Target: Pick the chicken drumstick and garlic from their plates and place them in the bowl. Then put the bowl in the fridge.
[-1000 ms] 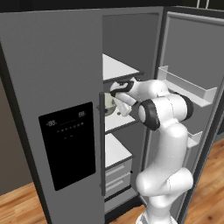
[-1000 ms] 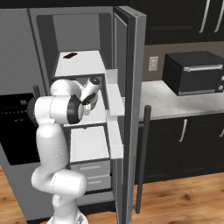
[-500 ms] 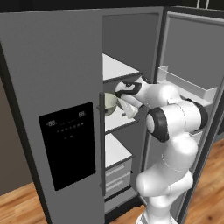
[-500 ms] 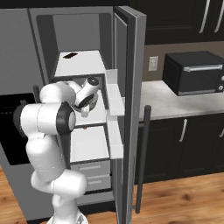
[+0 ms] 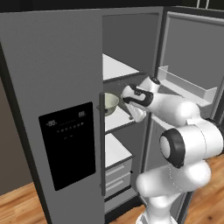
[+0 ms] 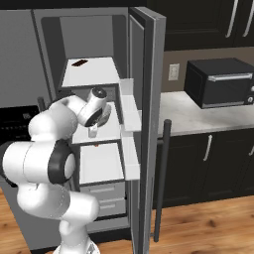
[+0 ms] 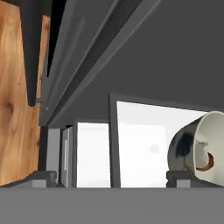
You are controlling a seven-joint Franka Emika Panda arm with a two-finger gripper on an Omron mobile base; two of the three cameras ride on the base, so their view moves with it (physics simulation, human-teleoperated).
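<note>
Gripper point(image 5: 131, 114) sits inside the open fridge point(image 5: 52, 87) compartment, over the middle shelf point(image 5: 117, 123). Jaws stand spread at full width; nothing lies between them and they touch nothing that can be made out. In the hand view the two finger tips point(image 7: 43, 178) stand far apart at the lower edge.

Bowl point(image 5: 110, 103) rests on the middle shelf, toward its back right. It is apart from the gripper, which is to its right in the left base view. The hand view, rolled sideways, shows the bowl's open mouth with a brown piece of the chicken drumstick point(image 7: 204, 163) against the inner wall. A pale shape next to it cannot be identified.

Right base view: the wrist covers the bowl position; a small dark item point(image 6: 79, 63) lies on the top shelf point(image 6: 92, 72).

Versus one second ago: the arm's elbow has swung out to the right and lower, the hand has pulled back slightly from the bowl. Bowl position unchanged. Jaw spread unchanged.
</note>
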